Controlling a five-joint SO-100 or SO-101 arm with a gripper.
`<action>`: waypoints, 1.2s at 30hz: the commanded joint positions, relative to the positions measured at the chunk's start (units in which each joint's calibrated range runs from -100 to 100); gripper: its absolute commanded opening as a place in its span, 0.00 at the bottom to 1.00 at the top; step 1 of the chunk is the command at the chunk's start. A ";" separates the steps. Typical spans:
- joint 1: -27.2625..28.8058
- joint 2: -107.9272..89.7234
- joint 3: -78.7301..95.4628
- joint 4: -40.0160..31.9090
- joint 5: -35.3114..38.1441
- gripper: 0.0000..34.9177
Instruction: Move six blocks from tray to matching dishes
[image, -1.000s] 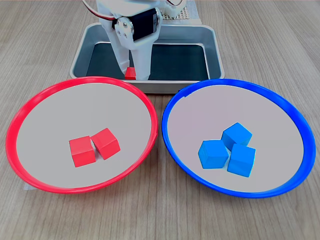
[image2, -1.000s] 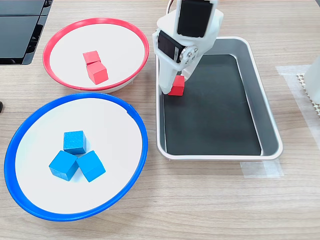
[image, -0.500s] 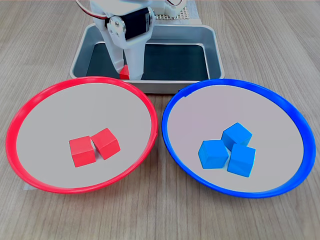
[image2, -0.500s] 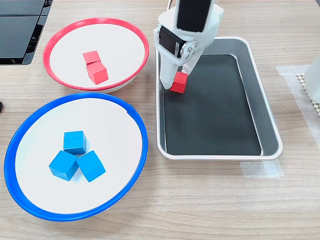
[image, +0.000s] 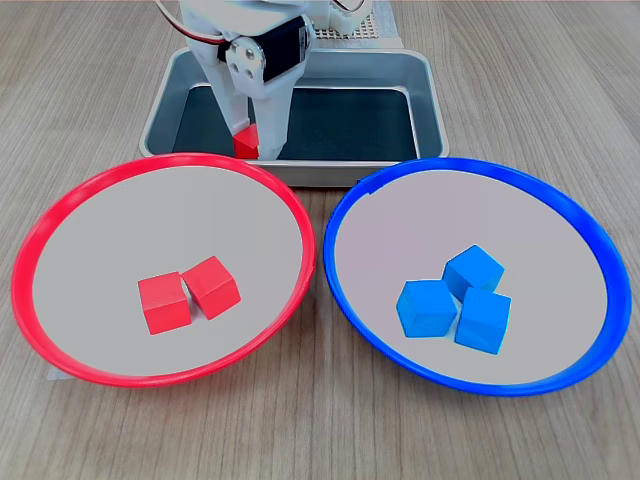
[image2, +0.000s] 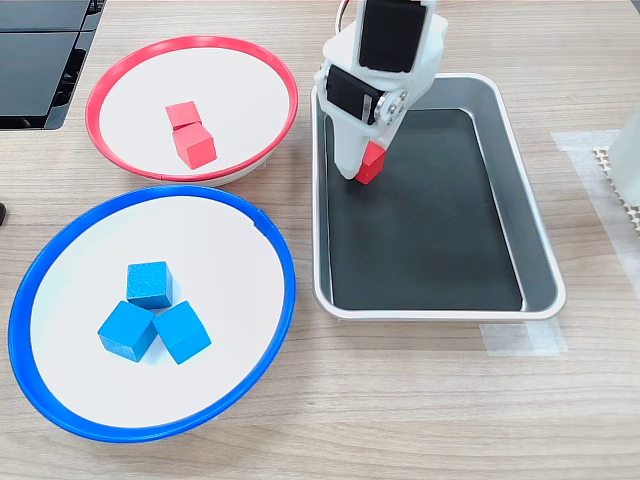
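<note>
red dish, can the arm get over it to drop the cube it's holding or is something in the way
Probably yes. The pincer grips the red cube over the tray, right beside the red dish. Nothing stands between them, and the dish has bare floor around its two cubes.

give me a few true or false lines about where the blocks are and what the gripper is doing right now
1. The blue-rimmed dish holds three blue blocks. True.
2. The red-rimmed dish holds three red blocks. False: it holds two red blocks.
3. The gripper is shut on a red block. True.
4. The gripper is over the blue-rimmed dish. False: it is over the tray.
5. Other blocks lie on the tray floor. False: none is seen there.
</note>
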 joint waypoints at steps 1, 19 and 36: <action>-0.43 -2.34 -6.32 7.19 1.47 0.00; 0.13 3.11 -27.80 -8.08 -10.60 0.50; -10.78 -62.47 41.02 -32.85 -29.16 0.00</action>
